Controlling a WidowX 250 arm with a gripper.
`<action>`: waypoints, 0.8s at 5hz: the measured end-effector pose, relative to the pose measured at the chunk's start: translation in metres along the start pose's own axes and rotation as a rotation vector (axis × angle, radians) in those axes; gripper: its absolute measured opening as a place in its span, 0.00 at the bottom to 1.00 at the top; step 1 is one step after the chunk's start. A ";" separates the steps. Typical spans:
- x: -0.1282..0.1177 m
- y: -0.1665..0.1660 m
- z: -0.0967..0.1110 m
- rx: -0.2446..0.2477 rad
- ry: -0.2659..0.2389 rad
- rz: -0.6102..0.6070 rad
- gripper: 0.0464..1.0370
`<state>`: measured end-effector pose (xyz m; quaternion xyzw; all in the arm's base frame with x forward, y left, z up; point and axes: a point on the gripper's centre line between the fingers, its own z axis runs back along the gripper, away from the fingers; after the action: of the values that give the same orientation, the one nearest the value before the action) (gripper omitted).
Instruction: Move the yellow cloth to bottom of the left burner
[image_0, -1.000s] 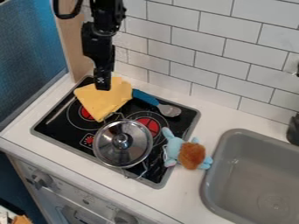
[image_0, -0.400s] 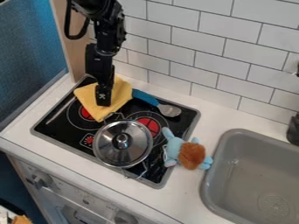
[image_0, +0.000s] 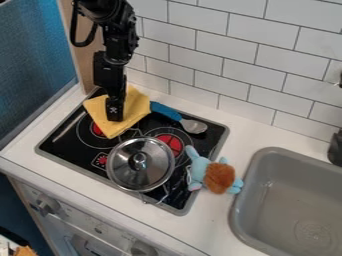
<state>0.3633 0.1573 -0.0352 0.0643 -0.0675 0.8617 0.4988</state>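
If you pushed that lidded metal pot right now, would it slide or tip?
The pot would probably slide, since the stovetop looks smooth and glossy. Its wide, squat shape suggests tipping is unlikely, though the lid might rattle.

From over here I see open room along the left part of the black glass stovetop (image_0: 59, 141) and over the white counter (image_0: 244, 131) between the white tiled wall (image_0: 200, 52) and the grey sink (image_0: 242, 207). A round silver lidded pot (image_0: 140, 170) blocks the stovetop's lower middle; a blue-handled metal utensil (image_0: 167, 111) lies above it, and a blue-and-brown plush toy (image_0: 218, 177) sits to its right.
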 end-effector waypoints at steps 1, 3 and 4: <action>0.006 0.008 -0.009 0.036 -0.002 0.007 0.96; 0.020 0.012 -0.020 0.046 0.046 0.072 0.96; 0.025 0.019 -0.022 0.051 0.042 0.078 0.96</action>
<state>0.3334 0.1737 -0.0534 0.0562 -0.0376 0.8832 0.4641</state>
